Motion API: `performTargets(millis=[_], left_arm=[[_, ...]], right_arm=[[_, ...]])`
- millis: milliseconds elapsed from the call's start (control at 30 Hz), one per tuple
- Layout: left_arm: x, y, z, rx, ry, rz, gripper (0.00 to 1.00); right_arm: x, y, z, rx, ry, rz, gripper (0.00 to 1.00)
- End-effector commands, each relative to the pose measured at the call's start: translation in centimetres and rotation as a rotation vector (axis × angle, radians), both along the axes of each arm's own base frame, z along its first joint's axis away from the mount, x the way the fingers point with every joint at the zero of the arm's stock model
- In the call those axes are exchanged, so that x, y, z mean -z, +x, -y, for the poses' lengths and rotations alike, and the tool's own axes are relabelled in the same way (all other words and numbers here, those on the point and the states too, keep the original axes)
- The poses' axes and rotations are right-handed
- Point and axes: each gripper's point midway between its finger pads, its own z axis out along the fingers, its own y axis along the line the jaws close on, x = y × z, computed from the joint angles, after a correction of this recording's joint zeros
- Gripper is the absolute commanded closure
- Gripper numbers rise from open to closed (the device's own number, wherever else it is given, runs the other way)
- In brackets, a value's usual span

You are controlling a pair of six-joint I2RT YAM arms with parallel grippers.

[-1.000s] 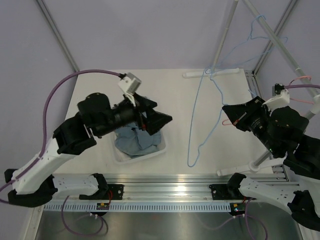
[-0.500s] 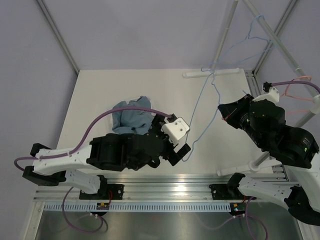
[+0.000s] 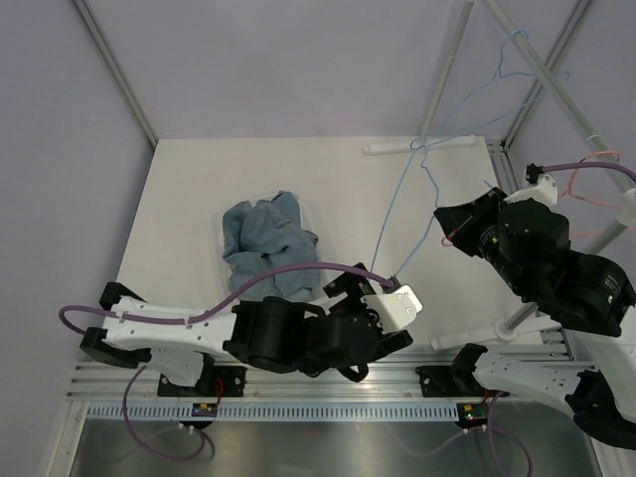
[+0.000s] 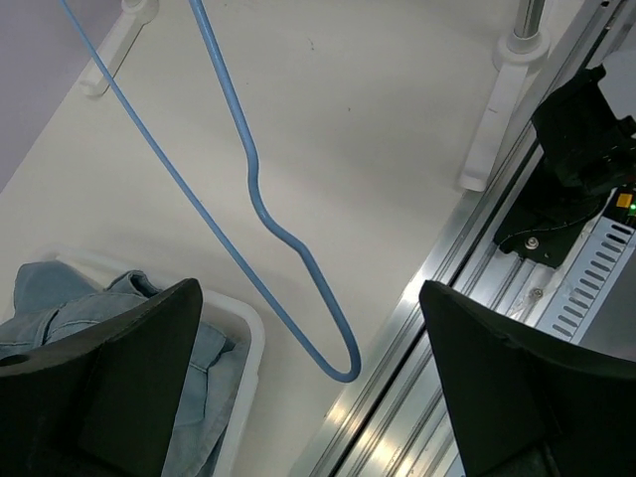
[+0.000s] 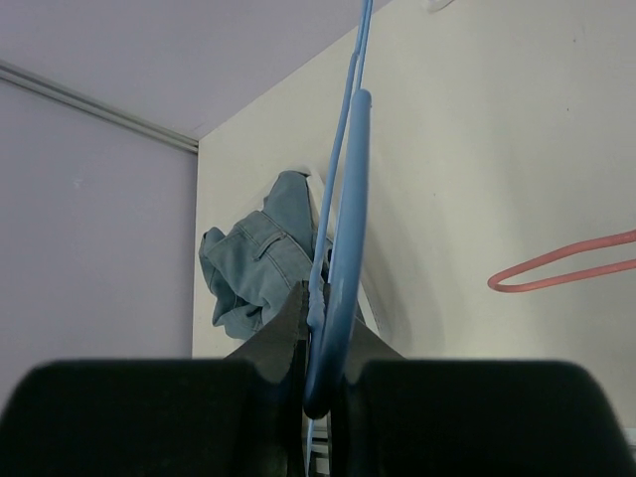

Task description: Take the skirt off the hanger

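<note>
**Task item.** The crumpled blue denim skirt (image 3: 266,241) lies in a heap in a white plastic tray (image 4: 249,326) on the white tabletop (image 3: 189,179), left of centre. It is clear of the blue wire hanger (image 4: 249,169) and does not touch it.

**Hanger.** The blue wire hanger hangs stretched and slanting over the right half of the tabletop. Its hook end rises toward the slanted metal rod (image 3: 556,84) at the upper right. Its lower loop reaches down near the front edge, just beside the tray. The loop does not touch the surface.

**Left end effector** (image 4: 308,328). The fingers stand spread wide and the hanger's lower loop is between them. It hovers over the near edge of the tabletop. In the left wrist view the hanger's lower loop lies in the gap, with the skirt and tray at the lower left.

**Right end effector** (image 5: 318,343). The fingers are closed tight on the hanger wire, which runs up and away from between them. It is raised at the right side of the tabletop.

**Other.** Part of a red wire hanger (image 5: 556,264) shows to the right in the right wrist view, apart from the blue one.
</note>
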Motion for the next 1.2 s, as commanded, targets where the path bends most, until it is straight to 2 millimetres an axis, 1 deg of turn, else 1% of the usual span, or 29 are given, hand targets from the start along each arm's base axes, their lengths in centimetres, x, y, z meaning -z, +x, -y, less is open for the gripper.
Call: performTargets(millis=[0, 67, 133, 167, 200, 233, 267, 300, 333, 500, 600, 633, 667, 767, 867, 1000, 1033, 1133, 1167], left_arm=[[-1.1, 1.0, -0.3, -0.091, -0.024, 0.032, 0.05], [-0.5, 1.7, -0.3, -0.147, 0.011, 0.06, 0.03], [0.2, 2.1, -0.8, -0.181, 0.063, 0.086, 0.03], [-0.2, 2.4, -0.9, -0.207, 0.065, 0.106, 0.03], [0.6, 2.6, -0.7, -0.218, 0.108, 0.124, 0.03], [0.8, 2.7, -0.6, -0.231, 0.12, 0.133, 0.02], [0.3, 3.0, -0.6, -0.25, 0.117, 0.147, 0.02], [1.0, 3.1, -0.5, -0.259, 0.152, 0.163, 0.03], [1.0, 3.2, -0.4, -0.271, 0.154, 0.169, 0.03], [0.5, 3.9, -1.0, -0.34, 0.14, 0.216, 0.06], [-0.3, 4.3, -1.8, -0.374, 0.12, 0.24, 0.07], [-0.3, 4.4, -2.0, -0.382, 0.117, 0.245, 0.07], [-0.7, 4.4, -2.4, -0.389, 0.106, 0.253, 0.07], [-1.0, 4.5, -2.6, -0.391, 0.087, 0.257, 0.09], [-1.4, 4.5, -2.8, -0.396, 0.071, 0.271, 0.15], [-1.9, 4.2, -2.7, -0.385, 0.06, 0.294, 0.28], [-2.0, 4.2, -2.7, -0.389, 0.059, 0.299, 0.36], [-1.9, 4.3, -2.6, -0.392, 0.072, 0.316, 0.46], [-2.1, 4.4, -2.6, -0.394, 0.068, 0.318, 0.59]], right_arm=[[-1.3, 0.1, 0.5, 0.034, 0.053, 0.032, 1.0], [-1.5, -0.1, 0.4, 0.024, 0.061, 0.034, 1.0], [-1.8, -0.3, 0.5, 0.018, 0.07, 0.038, 1.0], [-1.8, -0.4, 0.5, 0.016, 0.074, 0.039, 1.0], [-1.9, -0.5, 0.4, 0.01, 0.079, 0.039, 1.0], [-1.9, -0.4, 0.4, 0.009, 0.08, 0.038, 1.0], [-2.0, -0.5, 0.3, 0.006, 0.085, 0.037, 1.0], [-1.9, -0.5, 0.3, 0.006, 0.084, 0.035, 1.0], [-1.9, -0.6, 0.4, 0.006, 0.085, 0.036, 1.0], [-1.6, -0.7, 0.7, 0.016, 0.078, 0.03, 1.0], [-1.5, -0.6, 1.0, 0.028, 0.072, 0.03, 1.0], [-1.5, -0.6, 1.0, 0.029, 0.07, 0.03, 1.0], [-1.4, -0.6, 1.0, 0.027, 0.066, 0.029, 1.0], [-1.4, -0.4, 0.7, 0.029, 0.066, 0.028, 1.0], [-1.2, -0.2, 0.4, 0.028, 0.062, 0.022, 1.0], [-1.1, 0.0, 0.0, 0.023, 0.064, 0.014, 1.0], [-1.0, 0.1, -0.1, 0.022, 0.063, 0.011, 1.0], [-1.1, 0.1, -0.3, 0.015, 0.074, 0.012, 1.0], [-1.2, 0.1, -0.4, 0.015, 0.077, 0.012, 1.0]])
